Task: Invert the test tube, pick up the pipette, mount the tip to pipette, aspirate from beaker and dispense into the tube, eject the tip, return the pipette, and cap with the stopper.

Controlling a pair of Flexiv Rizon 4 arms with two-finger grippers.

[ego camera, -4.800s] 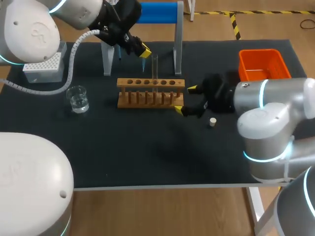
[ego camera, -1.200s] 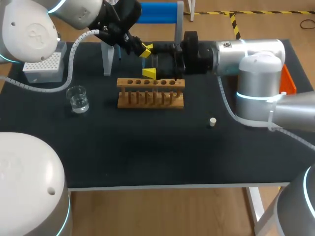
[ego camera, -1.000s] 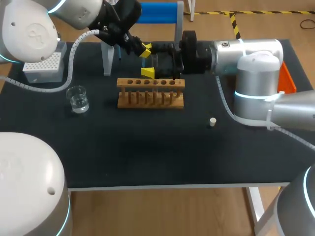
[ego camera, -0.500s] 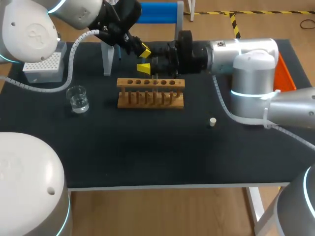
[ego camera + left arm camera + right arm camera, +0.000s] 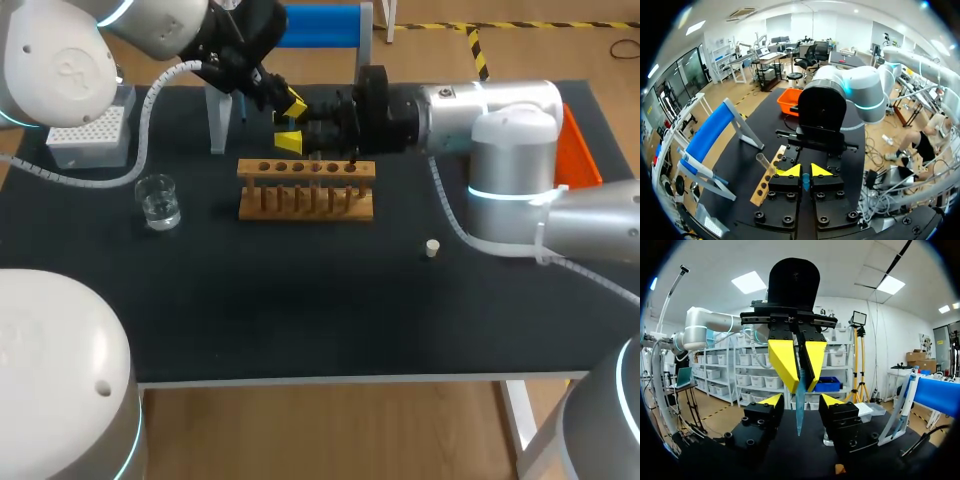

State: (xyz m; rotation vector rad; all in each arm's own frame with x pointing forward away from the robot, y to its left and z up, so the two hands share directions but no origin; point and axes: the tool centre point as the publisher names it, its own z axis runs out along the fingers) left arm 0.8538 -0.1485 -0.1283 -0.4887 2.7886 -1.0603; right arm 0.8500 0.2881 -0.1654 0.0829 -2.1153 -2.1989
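In the upper middle of the head view, my left gripper (image 5: 292,104) and my right gripper (image 5: 290,140) face each other nose to nose, just behind the wooden rack (image 5: 305,185). The beaker (image 5: 158,200) sits at middle left and the stopper (image 5: 431,248) right of centre. A low sweep from here could clip the rack.

In the left wrist view, my left fingers are pinched on a slim blue piece (image 5: 805,181), which I take for the pipette tip. The test tube (image 5: 763,161) stands in the rack, ahead of and beside them.

In the right wrist view, the right fingers stand apart on either side of that piece, touching nothing. If they close off-centre, or the left lets go early, I judge the piece would tilt or drop to the table.
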